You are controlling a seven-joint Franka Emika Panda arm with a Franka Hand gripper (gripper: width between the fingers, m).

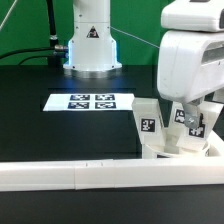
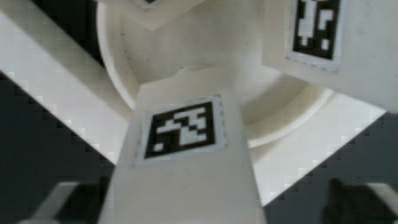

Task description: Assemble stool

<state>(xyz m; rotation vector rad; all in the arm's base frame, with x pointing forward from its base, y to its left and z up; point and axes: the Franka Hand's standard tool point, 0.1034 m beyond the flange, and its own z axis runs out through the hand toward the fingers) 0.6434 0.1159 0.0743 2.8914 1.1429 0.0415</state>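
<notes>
Gripper [image 2: 187, 205] fingers sit on each side of a stool leg [image 2: 183, 150], but I cannot tell if they squeeze it. I see the seat [image 1: 172, 146] beside the white rail [image 1: 60, 175].

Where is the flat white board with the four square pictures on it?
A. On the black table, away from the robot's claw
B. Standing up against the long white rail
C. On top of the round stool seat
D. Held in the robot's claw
A. The marker board lies flat on the black table, apart from the claw, which is over at the stool parts.
</notes>
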